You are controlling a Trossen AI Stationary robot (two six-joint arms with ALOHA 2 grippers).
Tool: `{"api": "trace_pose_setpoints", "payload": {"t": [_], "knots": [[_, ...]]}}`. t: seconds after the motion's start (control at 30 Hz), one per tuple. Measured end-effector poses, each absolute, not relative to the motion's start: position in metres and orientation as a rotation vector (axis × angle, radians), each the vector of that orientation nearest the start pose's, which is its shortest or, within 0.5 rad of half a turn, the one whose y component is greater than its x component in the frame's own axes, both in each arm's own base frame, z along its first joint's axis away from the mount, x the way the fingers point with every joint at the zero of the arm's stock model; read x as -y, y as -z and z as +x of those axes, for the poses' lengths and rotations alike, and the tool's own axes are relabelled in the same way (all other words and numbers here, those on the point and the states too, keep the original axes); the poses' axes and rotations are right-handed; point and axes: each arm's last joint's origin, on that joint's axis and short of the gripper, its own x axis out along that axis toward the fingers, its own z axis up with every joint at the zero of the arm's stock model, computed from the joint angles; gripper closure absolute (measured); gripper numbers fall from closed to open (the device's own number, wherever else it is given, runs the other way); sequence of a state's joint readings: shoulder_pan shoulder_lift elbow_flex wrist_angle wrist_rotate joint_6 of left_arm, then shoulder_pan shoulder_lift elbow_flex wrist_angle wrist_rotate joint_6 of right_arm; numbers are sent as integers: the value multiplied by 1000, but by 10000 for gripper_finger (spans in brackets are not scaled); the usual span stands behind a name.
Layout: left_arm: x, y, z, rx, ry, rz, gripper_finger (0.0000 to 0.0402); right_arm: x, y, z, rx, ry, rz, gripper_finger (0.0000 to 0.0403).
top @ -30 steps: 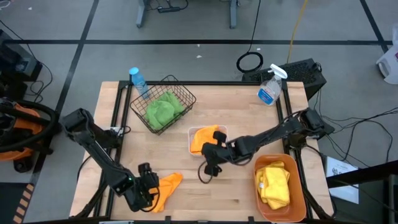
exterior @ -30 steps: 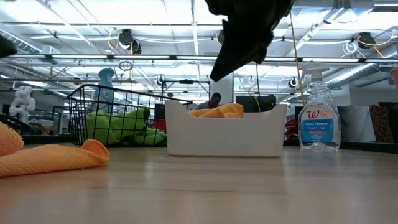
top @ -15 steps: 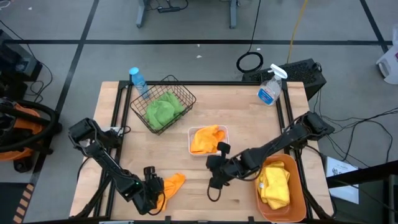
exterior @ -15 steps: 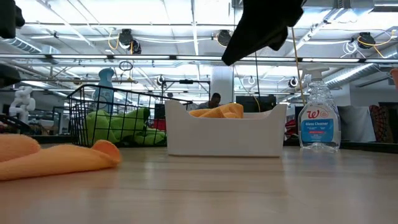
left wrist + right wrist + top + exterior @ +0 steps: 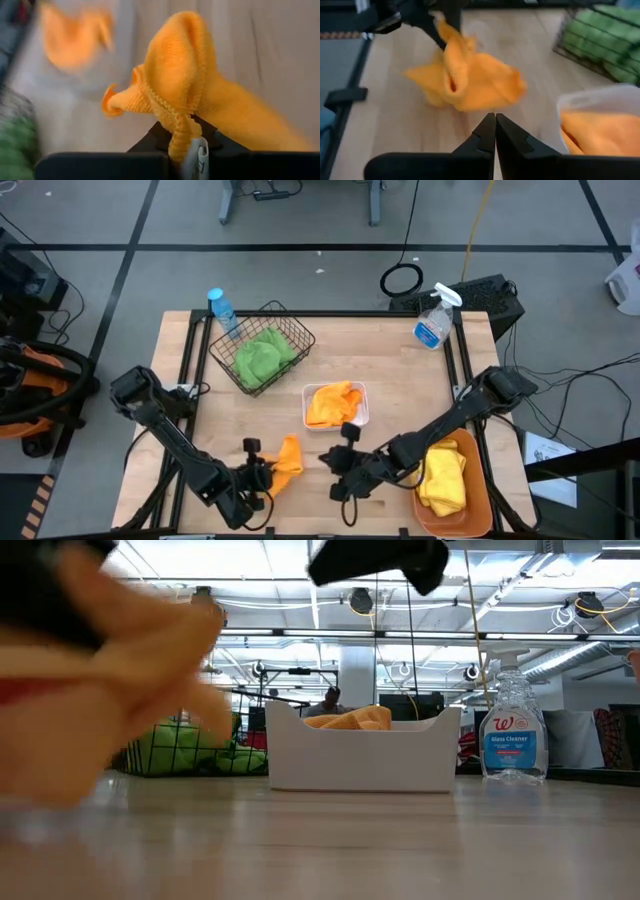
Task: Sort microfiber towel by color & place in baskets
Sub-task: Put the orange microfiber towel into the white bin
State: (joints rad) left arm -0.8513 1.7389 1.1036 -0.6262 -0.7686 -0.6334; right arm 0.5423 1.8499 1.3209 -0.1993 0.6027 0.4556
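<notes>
Overhead, label by label:
Left gripper (image 5: 262,477): at the near left of the wooden table (image 5: 400,370), jaws clamped on a soft orange microfiber towel (image 5: 287,461), which it holds lifted clear of the tabletop; the left wrist view shows the cloth bunched between the dark fingers (image 5: 172,137).
Right gripper (image 5: 335,462): near the table's near edge, just right of the lifted orange towel and not touching it; its jaws are pressed together with nothing between them, as the right wrist view shows (image 5: 495,131).
Small white rectangular tray (image 5: 308,392): at the table's middle, holding a second orange towel (image 5: 330,402).
Black wire mesh basket (image 5: 296,330): far left, holding green towels (image 5: 260,356), bunched so that their number is hard to tell.
Large orange plastic oval tub (image 5: 478,476): near right corner, holding yellow towels (image 5: 443,477).
Clear spray bottle with a white trigger (image 5: 434,320): far right on the table.
Clear water bottle with a blue cap (image 5: 224,311): far left, just beside the wire basket.
Low view: the lifted orange towel (image 5: 110,690) is a large blur at the left, so its shape there is probably unreliable.
</notes>
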Motion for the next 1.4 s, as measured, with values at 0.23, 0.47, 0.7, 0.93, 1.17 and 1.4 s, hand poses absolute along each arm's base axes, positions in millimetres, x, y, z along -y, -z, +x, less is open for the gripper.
{"api": "trace_pose_setpoints", "payload": {"t": [0.23,0.47,0.7,0.93,1.17,1.4], "knots": [[216,-245,242,-630,-245,456,384,-195,-220,368,-481,205,-48,359],[190,-271,250,-579,-324,490,385,-199,-243,356,-414,227,-118,234],[180,-276,261,-562,-359,565,383,-208,-250,344,-367,368,-250,83],[181,-282,270,-520,-318,608,382,-201,-276,336,-305,426,-255,6],[190,-296,281,-420,-187,745,382,-166,-269,364,-371,255,-116,10],[181,-296,289,-436,-172,795,382,-155,-264,371,-394,256,-122,78]]}}
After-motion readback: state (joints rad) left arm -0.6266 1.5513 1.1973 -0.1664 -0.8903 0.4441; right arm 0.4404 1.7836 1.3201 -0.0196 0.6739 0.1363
